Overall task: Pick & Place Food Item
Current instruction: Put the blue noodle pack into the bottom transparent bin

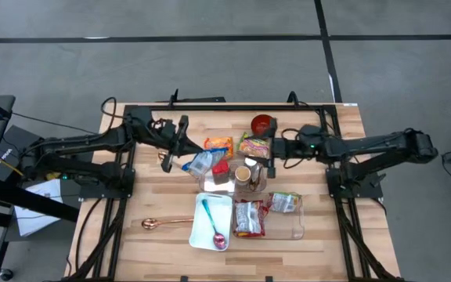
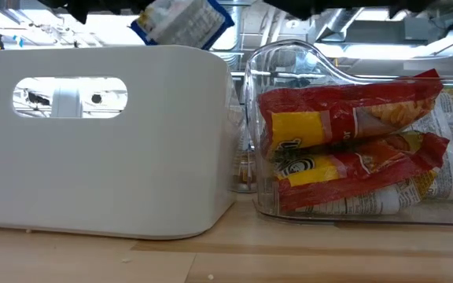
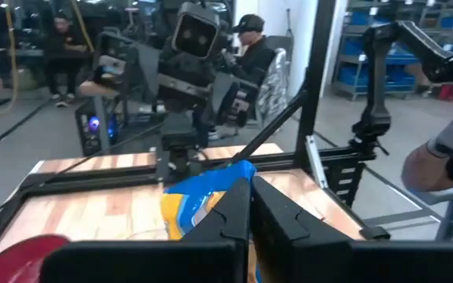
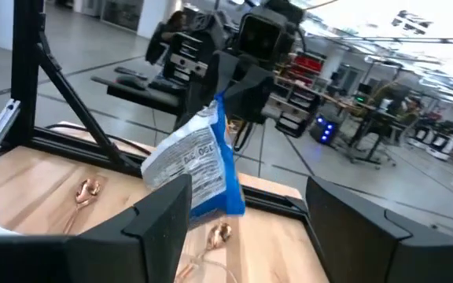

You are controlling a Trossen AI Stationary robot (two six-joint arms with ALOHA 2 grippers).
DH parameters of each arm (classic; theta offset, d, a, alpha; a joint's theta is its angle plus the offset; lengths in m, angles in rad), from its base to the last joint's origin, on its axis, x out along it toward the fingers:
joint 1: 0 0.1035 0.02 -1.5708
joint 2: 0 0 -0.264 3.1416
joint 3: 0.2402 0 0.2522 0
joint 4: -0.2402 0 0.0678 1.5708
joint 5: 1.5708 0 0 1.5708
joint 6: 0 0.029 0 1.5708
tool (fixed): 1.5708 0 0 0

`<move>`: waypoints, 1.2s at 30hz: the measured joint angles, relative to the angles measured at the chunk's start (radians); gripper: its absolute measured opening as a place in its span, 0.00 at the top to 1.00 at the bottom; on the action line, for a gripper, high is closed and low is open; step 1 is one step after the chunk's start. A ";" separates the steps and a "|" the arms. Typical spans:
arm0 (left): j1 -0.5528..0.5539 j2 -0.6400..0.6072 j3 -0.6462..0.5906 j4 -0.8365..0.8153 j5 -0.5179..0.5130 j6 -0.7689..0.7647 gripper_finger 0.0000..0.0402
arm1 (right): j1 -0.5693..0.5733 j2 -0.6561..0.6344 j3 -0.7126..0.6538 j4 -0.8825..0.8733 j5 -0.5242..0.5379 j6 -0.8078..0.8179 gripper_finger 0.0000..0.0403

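Observation:
My left gripper (image 1: pixel 186 157) is shut on a blue and white snack bag (image 1: pixel 201 163), which it holds in the air over the table's middle. In the low view the bag (image 2: pixel 182 22) hangs above the white bin (image 2: pixel 108 134). My right gripper (image 1: pixel 267 154) stands open across from it, level, with nothing between its fingers. In the right wrist view the bag (image 4: pixel 195 167) shows ahead of it, under the left gripper (image 4: pixel 246 90). A clear bin (image 2: pixel 289 71) holds red snack packets (image 2: pixel 344 126). My left gripper pinches the bag's upper edge (image 3: pixel 236 174) between its two shut fingers. The fingers come in level from the table's left. The bag hangs below and ahead of the fingers, tilted, lifted clear of the table and the bins.
A red bowl (image 1: pixel 263 123), an orange packet (image 1: pixel 218 143) and a green-yellow packet (image 1: pixel 254 144) lie toward the far edge. A clear container (image 1: pixel 233 176) stands under the bag. A copper spoon (image 1: pixel 163 223) lies left of the white bin (image 1: pixel 202 235). People sit beyond the table.

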 joint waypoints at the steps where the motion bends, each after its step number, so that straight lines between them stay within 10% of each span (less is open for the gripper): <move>1: -0.009 0.006 0.000 0.015 0.000 0.000 1.00 | 0.000 0.025 0.021 0.000 -0.007 -0.005 0.39; 36: -0.080 0.056 0.000 0.060 -0.002 0.003 1.00 | -0.050 0.393 0.332 -0.059 -0.301 0.041 0.39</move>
